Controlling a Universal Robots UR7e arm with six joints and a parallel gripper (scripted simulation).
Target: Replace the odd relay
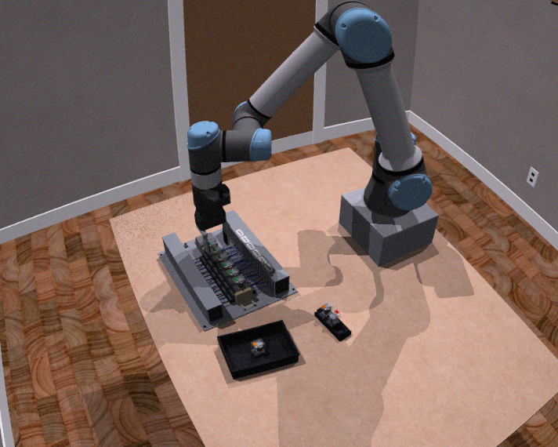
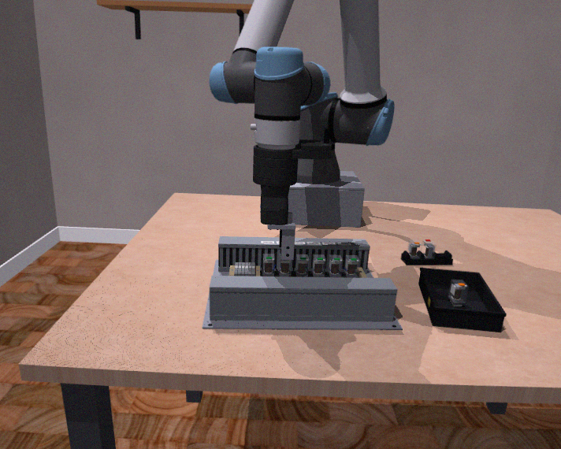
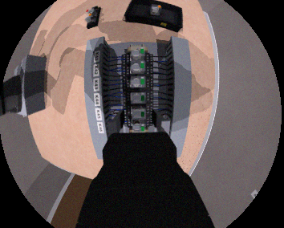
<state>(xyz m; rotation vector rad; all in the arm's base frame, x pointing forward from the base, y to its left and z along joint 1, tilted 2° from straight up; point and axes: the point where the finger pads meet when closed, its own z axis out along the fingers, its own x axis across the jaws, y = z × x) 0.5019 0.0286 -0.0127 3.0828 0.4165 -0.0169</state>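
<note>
Six relays stand in the panel's row, among them the end relays (image 2: 268, 265) (image 2: 351, 265). Green buttons show on the same side in the wrist view. My gripper (image 1: 215, 241) (image 2: 287, 257) (image 3: 138, 115) is open, its fingertips around the top of the second relay (image 3: 138, 113) from the left in the exterior view, or just above it; a finger partly hides that relay there. Whether its top is exactly level cannot be told. A relay with an orange button (image 1: 257, 346) (image 2: 458, 293) (image 3: 156, 10) stands upright in the black tray (image 1: 232, 373) (image 2: 467, 320).
The black spare holder (image 1: 342, 332) (image 2: 440, 259) bears an orange-button relay (image 1: 326, 309) (image 2: 413, 250) and a red-button relay (image 1: 333, 318) (image 2: 429, 250). Grey wire ducts (image 1: 188, 274) (image 1: 260, 251) flank the relay row on both sides. The tray and holder lie beyond the panel's end.
</note>
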